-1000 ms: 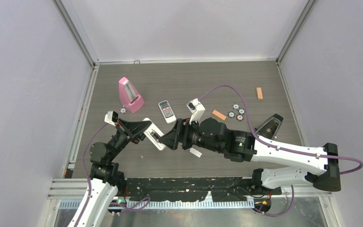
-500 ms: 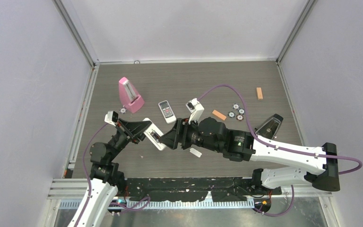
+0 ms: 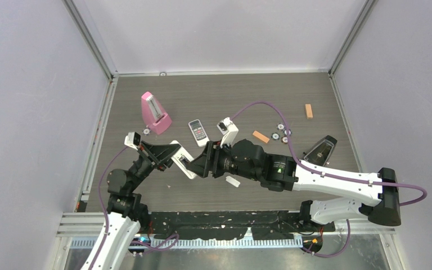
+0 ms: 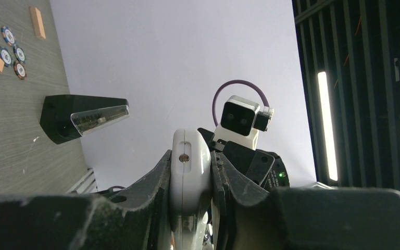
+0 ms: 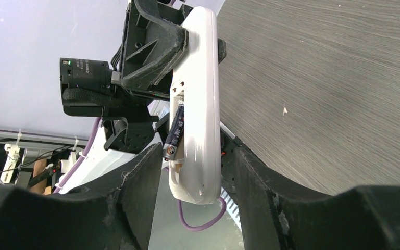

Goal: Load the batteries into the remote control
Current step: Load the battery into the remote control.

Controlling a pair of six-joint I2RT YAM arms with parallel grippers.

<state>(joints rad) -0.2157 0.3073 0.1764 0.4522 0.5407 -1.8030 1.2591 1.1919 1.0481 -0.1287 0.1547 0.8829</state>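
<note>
The left gripper (image 4: 189,182) was clamped on one end of the remote control (image 5: 202,94) and held it up off the table (image 3: 259,95), near the middle of the scene and toward the near edge. A battery (image 5: 175,130) lay along the open bay on the remote's back. One end looked raised out of its seat, though I could not tell for sure whether it was fully home.

To the right, the right gripper (image 5: 195,153) straddled the remote's free end with its jaws apart and a gap showing on each side, touching nothing.

The remote looked light, stiff and smooth-shelled, so it would probably slip or twist under a loose pinch. Its long side edges, clear of the bay, seemed the best place to hold it. The battery seemed small, hard and round, and likely to roll or spring back against its contact, so pressure would best go on its raised end.

A small white piece (image 3: 233,181) lay on the table below the right arm.
</note>
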